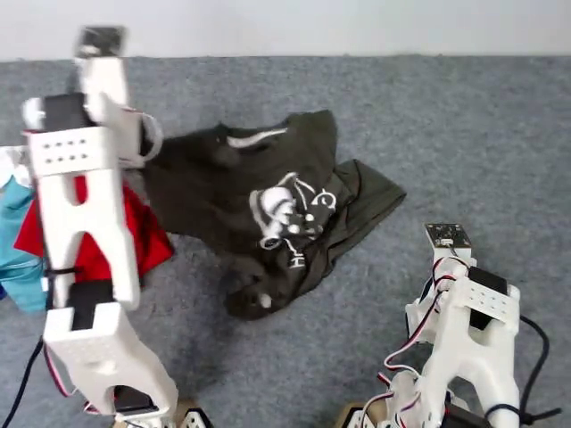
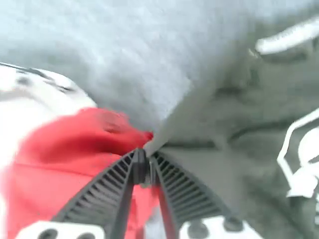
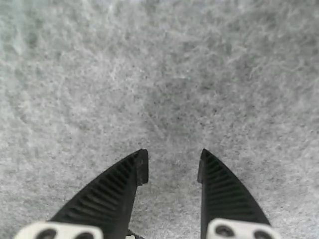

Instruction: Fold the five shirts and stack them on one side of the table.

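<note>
Left gripper (image 2: 144,157) pinching dark shirt (image 2: 239,149) edge | right gripper (image 3: 172,167) spread over table (image 3: 149,74) | white print (image 1: 290,214) unreadable

**Table layout: shirts and arms**

The centre shirt (image 1: 268,214) lies rumpled mid-table (image 1: 464,125). The shirt pile (image 1: 27,232) sits at the left edge, beneath the left arm (image 1: 85,205) and just beside the centre shirt. The left gripper (image 2: 144,159) is clamped on the centre shirt's edge, where it meets the pile. The right gripper (image 3: 172,167) hangs parted over bare table at the near right, well apart from both.

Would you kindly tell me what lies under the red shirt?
A teal shirt peeks out beneath the red shirt; how far it extends, and anything else below, is covered.
</note>
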Controlling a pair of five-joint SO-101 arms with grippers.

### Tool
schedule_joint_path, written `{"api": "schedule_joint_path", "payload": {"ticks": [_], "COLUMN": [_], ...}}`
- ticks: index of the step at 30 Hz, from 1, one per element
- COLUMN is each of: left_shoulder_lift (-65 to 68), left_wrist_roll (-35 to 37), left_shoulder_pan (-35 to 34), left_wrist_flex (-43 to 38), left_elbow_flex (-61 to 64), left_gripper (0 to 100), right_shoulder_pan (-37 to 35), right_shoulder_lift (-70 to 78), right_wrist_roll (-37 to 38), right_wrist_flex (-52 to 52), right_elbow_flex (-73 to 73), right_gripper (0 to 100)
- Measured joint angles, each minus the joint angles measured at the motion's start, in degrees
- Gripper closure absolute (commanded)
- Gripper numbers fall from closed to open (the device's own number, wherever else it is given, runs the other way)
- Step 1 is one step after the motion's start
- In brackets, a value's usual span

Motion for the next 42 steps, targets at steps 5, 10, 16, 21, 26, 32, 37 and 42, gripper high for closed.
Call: {"api": "schedule_joint_path", "payload": {"ticks": [5,10,16,21,26,32,37,42], "left_shoulder_lift": [0.00,0.53,0.53,0.53,0.53,0.62,0.62,0.62], "left_wrist_roll": [0.00,0.00,0.00,0.00,0.00,0.00,0.00,0.00], "left_shoulder_pan": [-3.52,-3.25,-1.05,0.18,-0.26,0.26,1.93,2.02], "left_wrist_flex": [0.18,0.26,0.26,0.09,-4.66,-9.41,-10.46,-10.55], "left_elbow_flex": [-7.30,-7.91,-6.86,-3.69,-3.69,-3.43,-3.43,-3.43], "left_gripper": [99,99,99,99,99,99,99,99], "right_shoulder_pan": [-1.67,-17.76,-46.95,-62.68,-71.30,-73.41,-73.67,-74.02], "right_shoulder_lift": [0.00,0.00,0.18,0.18,0.18,1.85,10.55,24.70], "right_wrist_roll": [-0.18,-0.18,-0.09,-0.09,0.00,0.00,-5.10,-8.18], "right_wrist_flex": [0.00,0.00,0.00,0.00,-0.18,-8.70,-17.58,-18.81], "right_elbow_flex": [0.00,-0.09,-8.44,-12.75,-13.01,-13.10,-17.67,-30.59], "right_gripper": [82.0,82.0,82.0,82.2,82.2,82.2,82.2,82.2]}}
